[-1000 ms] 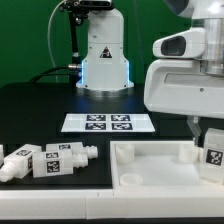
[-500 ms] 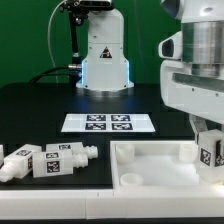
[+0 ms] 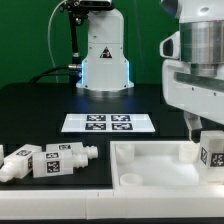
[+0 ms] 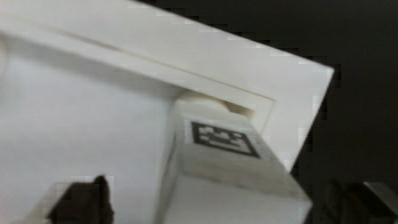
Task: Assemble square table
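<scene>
- While the gripper (image 3: 206, 134) hangs with its jaws spread wide and nothing clamped between them, an upright leg (image 3: 211, 155) stands directly beneath it, at the near corner of the square tabletop (image 3: 150, 162) on the exterior view's right.
- In the wrist view, the two dark fingertips (image 4: 80, 196) flank that leg, each apart from it. The leg's long axis therefore runs straight away from the palm, in line with a downward approach.
- By my judgement the coming move turns on this alignment: lowering and closing would catch the leg across its flat sides.
- Whether the leg is fully seated in its corner hole cannot be told.
- Several loose legs (image 3: 62, 160) lie on their sides, well apart from the gripper, beyond the tabletop on the exterior view's left.
</scene>
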Controlling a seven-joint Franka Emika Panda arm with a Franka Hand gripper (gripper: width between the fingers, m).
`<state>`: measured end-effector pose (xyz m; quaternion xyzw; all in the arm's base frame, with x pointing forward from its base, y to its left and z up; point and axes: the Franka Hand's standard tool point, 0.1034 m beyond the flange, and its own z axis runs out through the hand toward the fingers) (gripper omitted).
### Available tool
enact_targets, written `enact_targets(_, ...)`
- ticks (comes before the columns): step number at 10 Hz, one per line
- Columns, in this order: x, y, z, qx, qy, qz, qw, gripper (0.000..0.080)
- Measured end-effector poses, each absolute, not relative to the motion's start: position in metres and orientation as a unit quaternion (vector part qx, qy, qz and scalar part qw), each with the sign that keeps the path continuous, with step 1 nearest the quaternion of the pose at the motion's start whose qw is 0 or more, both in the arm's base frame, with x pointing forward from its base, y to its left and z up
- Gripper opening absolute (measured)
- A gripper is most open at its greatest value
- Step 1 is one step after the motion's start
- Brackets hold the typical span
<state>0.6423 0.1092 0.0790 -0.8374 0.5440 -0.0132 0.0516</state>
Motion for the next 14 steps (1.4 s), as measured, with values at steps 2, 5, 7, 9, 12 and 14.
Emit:
enact_targets(2,0.6417,0.1129,0.082,-0.903,0.426,-0.018,0.045,0.0634)
enact_targets(5,0.6418,0.1099,0.081,-0.939,0.34,-0.022,0.042,0.0649)
enact_targets(7,0.6425,0.1067,0.0814,-0.985,0.166,-0.034,0.019,0.0649)
enact_targets(9,0.6421,0.1082,0.0781,-0.999,0.012,-0.037,0.014,0.0649)
enact_targets(12,0.6421,0.1072,0.078,-0.999,0.033,-0.036,0.015,0.0516)
enact_targets(14,0.642,0.1076,0.0779,-0.996,0.074,-0.035,0.017,0.0285)
